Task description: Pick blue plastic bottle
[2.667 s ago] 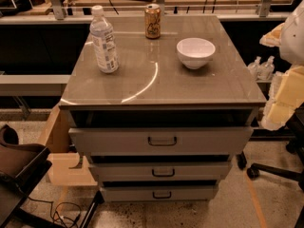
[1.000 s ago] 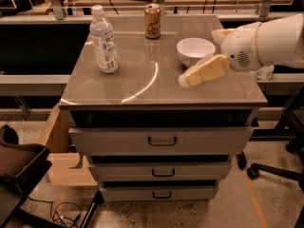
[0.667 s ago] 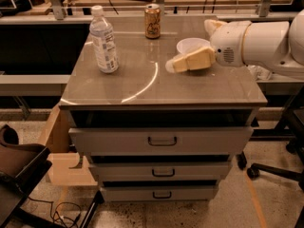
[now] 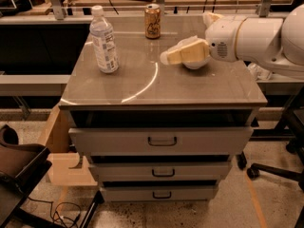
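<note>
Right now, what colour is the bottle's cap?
White cap, camera view. The gripper hovers over the tabletop, apart from the blue plastic bottle.

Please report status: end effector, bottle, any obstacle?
End effector above cabinet top, right of centre. Blue plastic bottle upright at left, not yet grasped. Can further back, seemingly off the path.

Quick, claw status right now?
Claw: open; over the cabinet top, not holding the blue plastic bottle, well apart from it.
</note>
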`<action>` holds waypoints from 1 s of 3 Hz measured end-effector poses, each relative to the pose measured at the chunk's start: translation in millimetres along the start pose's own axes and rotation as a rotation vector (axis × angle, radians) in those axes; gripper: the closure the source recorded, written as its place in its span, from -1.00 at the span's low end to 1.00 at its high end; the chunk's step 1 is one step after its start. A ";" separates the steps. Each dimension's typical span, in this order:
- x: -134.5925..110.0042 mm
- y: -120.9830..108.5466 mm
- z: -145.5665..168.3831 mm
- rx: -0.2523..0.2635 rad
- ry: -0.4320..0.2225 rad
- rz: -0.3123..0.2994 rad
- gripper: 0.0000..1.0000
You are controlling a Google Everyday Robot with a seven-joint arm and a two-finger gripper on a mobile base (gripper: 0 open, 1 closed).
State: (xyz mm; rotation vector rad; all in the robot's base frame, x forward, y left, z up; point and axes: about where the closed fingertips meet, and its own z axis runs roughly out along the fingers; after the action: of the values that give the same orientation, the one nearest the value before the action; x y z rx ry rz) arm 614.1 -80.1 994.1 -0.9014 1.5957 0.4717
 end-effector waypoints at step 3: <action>0.5 12.0 105.3 -0.051 -0.138 0.049 -1.00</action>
State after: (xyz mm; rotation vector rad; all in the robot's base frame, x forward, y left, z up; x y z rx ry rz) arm 672.7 3.9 966.8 -0.8504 1.4879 0.5991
